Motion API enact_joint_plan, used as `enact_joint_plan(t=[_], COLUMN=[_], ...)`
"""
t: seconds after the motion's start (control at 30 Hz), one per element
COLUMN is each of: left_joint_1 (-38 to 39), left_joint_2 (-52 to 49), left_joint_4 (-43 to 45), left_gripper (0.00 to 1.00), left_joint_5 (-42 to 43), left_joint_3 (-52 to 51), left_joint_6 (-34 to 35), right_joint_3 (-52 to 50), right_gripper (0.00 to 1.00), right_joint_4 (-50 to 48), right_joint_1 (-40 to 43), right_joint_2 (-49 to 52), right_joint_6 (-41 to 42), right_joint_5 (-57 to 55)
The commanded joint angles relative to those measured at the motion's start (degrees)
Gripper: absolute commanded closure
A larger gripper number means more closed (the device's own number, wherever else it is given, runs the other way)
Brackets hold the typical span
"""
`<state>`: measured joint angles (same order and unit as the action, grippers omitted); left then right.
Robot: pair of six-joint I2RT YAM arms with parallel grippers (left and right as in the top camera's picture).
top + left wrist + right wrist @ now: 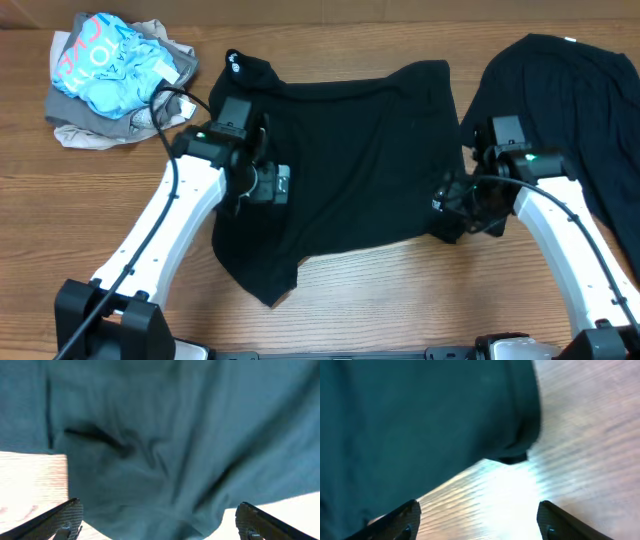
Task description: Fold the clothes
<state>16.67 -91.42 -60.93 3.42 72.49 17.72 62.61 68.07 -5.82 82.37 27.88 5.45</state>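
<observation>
A black short-sleeved shirt point(350, 160) lies spread on the wooden table, a small white logo point(233, 62) at its upper left. My left gripper point(268, 183) hovers over its left part, jaws wide open point(159, 520) with the dark cloth point(175, 435) under them. My right gripper point(450, 200) sits at the shirt's right edge, jaws open point(479, 520) over bare wood beside the shirt's corner point(420, 420). A second black shirt point(570, 110) lies at the right. A light-blue, grey and beige bundle point(115, 75) lies at the upper left.
The wooden table point(400, 300) shows bare in front of the shirt. Both arm bases stand at the front edge, the left one point(100, 315) and the right one point(610, 330). A black cable point(165, 105) loops near the bundle.
</observation>
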Motion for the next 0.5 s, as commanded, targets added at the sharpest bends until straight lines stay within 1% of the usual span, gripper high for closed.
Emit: enact_joint_plan(t=[0.0, 0.07, 0.13, 0.17, 0.27, 0.47], left_joint_1=[-2.2, -2.3, -2.3, -2.3, -2.3, -2.3], left_joint_2=[0.1, 0.1, 0.0, 0.0, 0.0, 0.0], left_joint_4=[1.7, 2.5, 3.0, 4.0, 4.3, 4.3], left_gripper=[0.00, 0.00, 0.00, 0.00, 0.00, 0.00], left_joint_5=[-1.0, -1.1, -1.1, -1.1, -1.1, -1.1], left_joint_3=[0.9, 0.9, 0.9, 0.9, 0.9, 0.9], left_joint_6=[-1.0, -1.0, -1.0, -1.0, -1.0, -1.0], right_joint_3=[-4.4, -7.8, -9.8, -13.1, -14.8, -17.0], right_gripper=[0.30, 0.34, 0.34, 0.41, 0.46, 0.47], right_joint_4=[-2.4, -5.0, -7.7, -12.1, -14.5, -18.1], right_joint_1=[-0.2, -0.2, -0.2, -0.2, -0.2, -0.2], right_joint_2=[0.0, 0.0, 0.0, 0.0, 0.0, 0.3], right_joint_6=[9.7, 11.8, 12.1, 15.3, 17.6, 22.1], right_joint_5=[-2.8, -1.5, 0.4, 1.5, 1.5, -2.0])
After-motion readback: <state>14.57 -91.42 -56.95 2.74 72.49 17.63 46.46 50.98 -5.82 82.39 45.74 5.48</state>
